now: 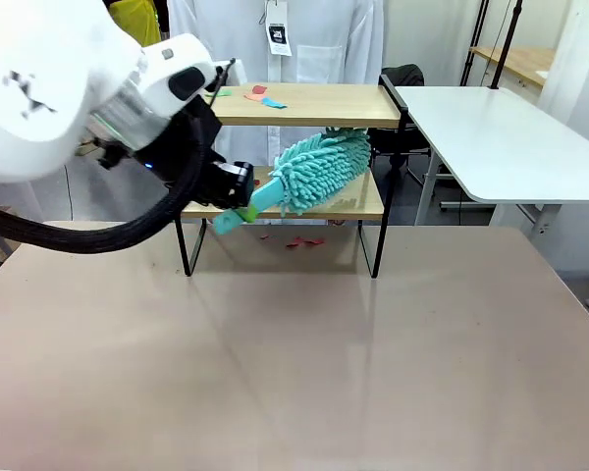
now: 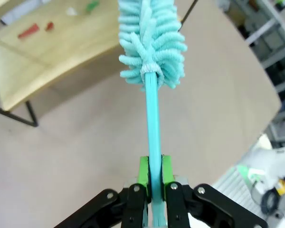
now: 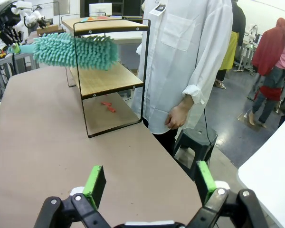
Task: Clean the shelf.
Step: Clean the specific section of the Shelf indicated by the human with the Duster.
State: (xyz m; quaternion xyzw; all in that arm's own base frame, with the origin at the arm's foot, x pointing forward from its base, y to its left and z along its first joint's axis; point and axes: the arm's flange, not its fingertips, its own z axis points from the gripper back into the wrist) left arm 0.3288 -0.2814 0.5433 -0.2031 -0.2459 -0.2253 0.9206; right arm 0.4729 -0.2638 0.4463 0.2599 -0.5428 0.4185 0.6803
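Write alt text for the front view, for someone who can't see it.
The left claw is shut on the handle of a fluffy teal duster, its head between the two boards of the small shelf. Coloured scraps lie on the top board, red scraps on the table beneath.

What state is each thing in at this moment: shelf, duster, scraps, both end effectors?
Two-tier wooden shelf with black metal frame: upright on the beige table, coloured scraps on its top board.
Teal fluffy duster: held by its handle, head between the two boards.
Red scraps: lying on the table beneath the shelf.
Left end effector: shut on the duster's handle.
Right end effector: open, empty, above the table.
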